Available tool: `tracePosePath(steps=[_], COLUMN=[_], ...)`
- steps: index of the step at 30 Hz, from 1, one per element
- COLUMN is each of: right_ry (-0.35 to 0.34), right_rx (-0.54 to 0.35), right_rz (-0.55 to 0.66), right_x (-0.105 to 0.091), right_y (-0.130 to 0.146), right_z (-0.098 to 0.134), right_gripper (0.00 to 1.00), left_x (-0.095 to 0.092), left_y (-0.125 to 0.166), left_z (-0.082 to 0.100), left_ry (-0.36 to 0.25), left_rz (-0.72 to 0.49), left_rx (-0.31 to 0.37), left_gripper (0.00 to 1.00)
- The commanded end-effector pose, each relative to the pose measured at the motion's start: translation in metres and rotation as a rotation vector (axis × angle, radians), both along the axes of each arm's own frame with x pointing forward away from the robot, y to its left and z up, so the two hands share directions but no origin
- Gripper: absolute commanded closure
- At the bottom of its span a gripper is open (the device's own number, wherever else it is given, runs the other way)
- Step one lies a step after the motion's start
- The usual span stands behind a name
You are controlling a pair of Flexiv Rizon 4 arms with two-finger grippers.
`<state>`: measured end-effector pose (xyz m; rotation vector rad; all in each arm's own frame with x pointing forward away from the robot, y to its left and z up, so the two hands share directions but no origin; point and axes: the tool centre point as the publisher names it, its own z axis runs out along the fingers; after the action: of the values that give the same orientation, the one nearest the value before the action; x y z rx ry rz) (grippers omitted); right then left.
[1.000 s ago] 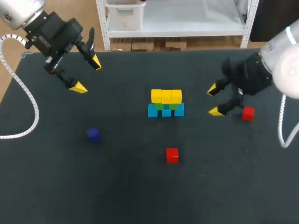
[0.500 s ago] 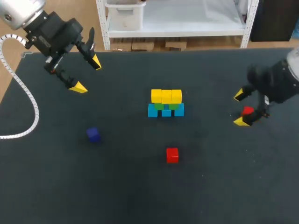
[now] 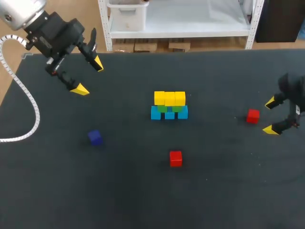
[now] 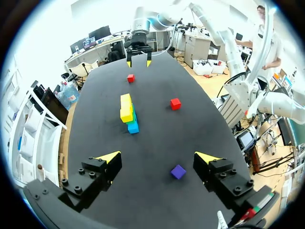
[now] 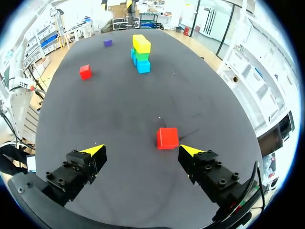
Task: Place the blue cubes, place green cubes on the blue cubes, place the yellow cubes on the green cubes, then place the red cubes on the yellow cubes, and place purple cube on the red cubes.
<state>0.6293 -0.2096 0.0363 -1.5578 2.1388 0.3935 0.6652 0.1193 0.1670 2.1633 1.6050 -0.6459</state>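
At the right edge of the tabletop (image 3: 143, 191), the right tool (image 3: 270, 116) has swung out past a red cube (image 3: 253, 116). It is released and empty, with the cube just ahead. The yellow-topped stack (image 3: 169, 106) awaits reds. The left tool (image 3: 89, 76) hangs released.

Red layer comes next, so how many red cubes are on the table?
2. One red cube lies ahead of the right gripper; the other sits alone in front of the stack. None seems hidden.
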Motion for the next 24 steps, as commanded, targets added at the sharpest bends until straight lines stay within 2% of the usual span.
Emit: tracePosePath(steps=[1, 9, 16, 24], right_ry=[0.013, 0.008, 0.019, 0.032], right_rx=[0.007, 0.024, 0.04, 0.035], right_rz=[0.013, 0.003, 0.005, -0.002], right_x=[0.018, 0.042, 0.051, 0.055], right_y=[-0.005, -0.005, 0.008, 0.01], right_z=[-0.013, -0.029, -0.043, -0.048], right_gripper=[0.0, 0.0, 0.0, 0.0], left_x=[0.001, 0.001, 0.001, 0.001], left_y=[0.001, 0.001, 0.001, 0.001], left_z=[0.0, 0.0, 0.0, 0.0], left_ry=[-0.001, -0.001, -0.001, -0.001], left_rz=[-0.003, -0.003, -0.003, -0.003], left_rx=[-0.002, -0.002, -0.002, -0.002], left_gripper=[0.0, 0.0, 0.0, 0.0])
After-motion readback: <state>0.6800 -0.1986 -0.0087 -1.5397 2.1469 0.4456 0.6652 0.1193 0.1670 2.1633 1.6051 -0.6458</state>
